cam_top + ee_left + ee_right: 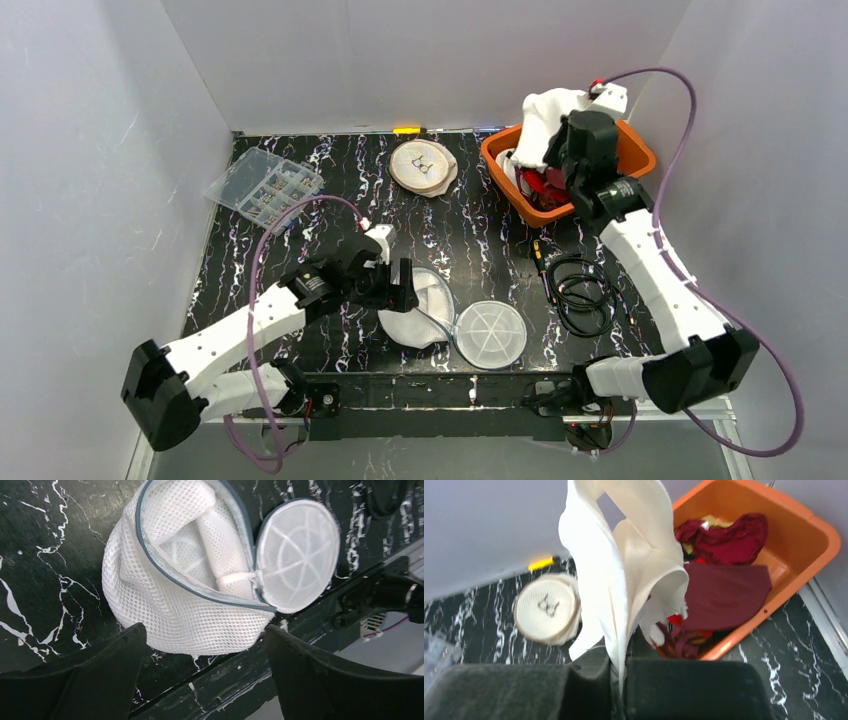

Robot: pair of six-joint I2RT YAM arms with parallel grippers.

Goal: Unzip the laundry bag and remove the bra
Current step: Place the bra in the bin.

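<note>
Top view: laundry bag [415, 318] lies unzipped at lower centre of the counter [480, 240], with its lid [490, 333] flipped out beside it. Left gripper [398, 285] hovers just over it. At upper right, right gripper [553, 150] holds the white bra [545, 112] above the orange bin [640, 152]. Bra looks out already, so this is prob. the drop-off step. Next move likely needs lowering + release.

Left wrist: gripper wide, nothing between its fingers [100, 680]. Bag mouth gapes along the grey zipper [200, 592]. White shapes inside could be frame or leftover, can't tell.

Right wrist: gripper clamped on bra fabric, tips hidden by the cloth. Dark red clothes [729, 590] in the bin, whose right corner is in view.
</note>
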